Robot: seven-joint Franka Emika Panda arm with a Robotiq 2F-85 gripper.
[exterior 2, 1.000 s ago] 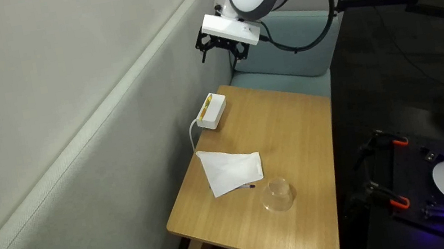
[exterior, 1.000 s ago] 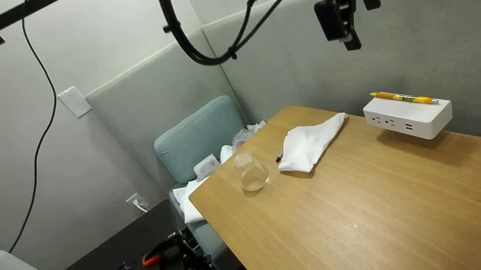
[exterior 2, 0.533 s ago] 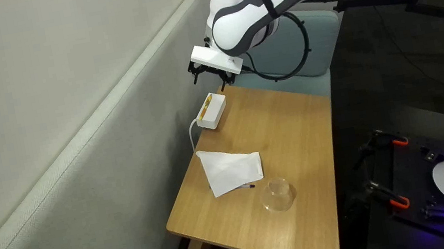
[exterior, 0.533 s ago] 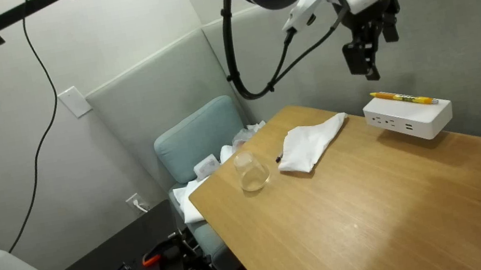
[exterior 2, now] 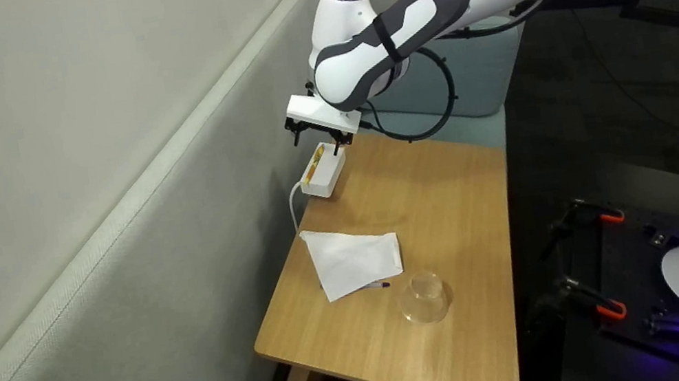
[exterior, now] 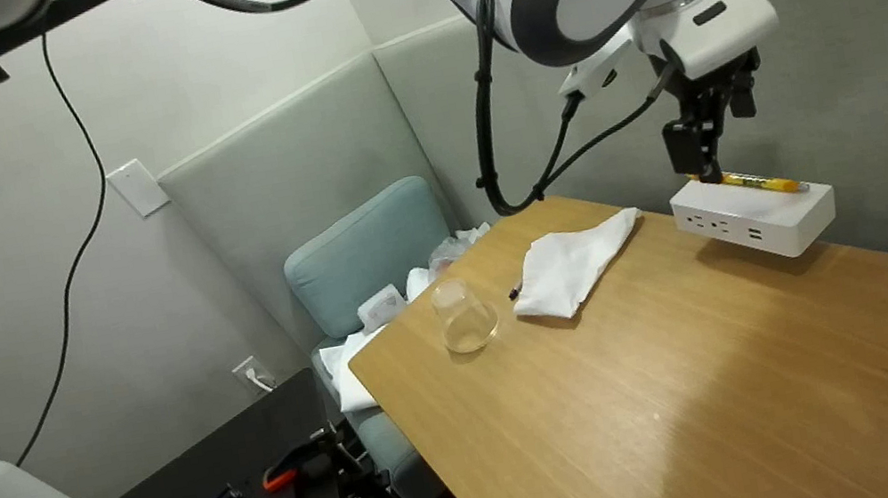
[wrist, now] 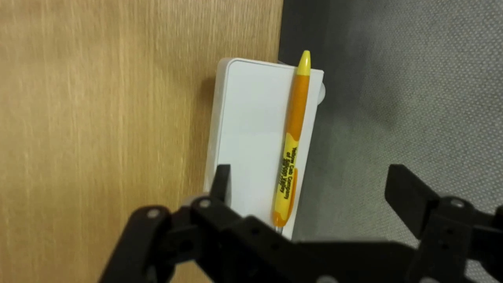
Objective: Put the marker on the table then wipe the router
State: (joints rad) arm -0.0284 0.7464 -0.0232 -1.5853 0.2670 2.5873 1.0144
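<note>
The marker is a yellow and orange pen [wrist: 291,157]. It lies lengthwise on top of the white router box [wrist: 251,129], near its wall-side edge, with its yellow tip past the end. Pen [exterior: 760,182] [exterior 2: 313,166] and box [exterior: 724,225] [exterior 2: 328,171] show in both exterior views, at the table's [exterior: 702,386] wall edge. My gripper [wrist: 310,173] is open and empty just above the box. One finger is over the box top, the other over the padded backrest side, with the pen's rear end between their lines. A white cloth [exterior: 578,267] [exterior 2: 355,261] lies on the table.
A dark-capped pen [exterior 2: 379,285] pokes out from under the cloth. A clear plastic cup [exterior: 467,322] [exterior 2: 425,301] stands upside down near the table end. The grey padded backrest [wrist: 412,98] rises close behind the box. A white cable [exterior 2: 293,209] runs from the box.
The arm has come down toward the box, bringing the open gripper from high above to just over the pen. The pen, box, cloth and cup have not moved.
</note>
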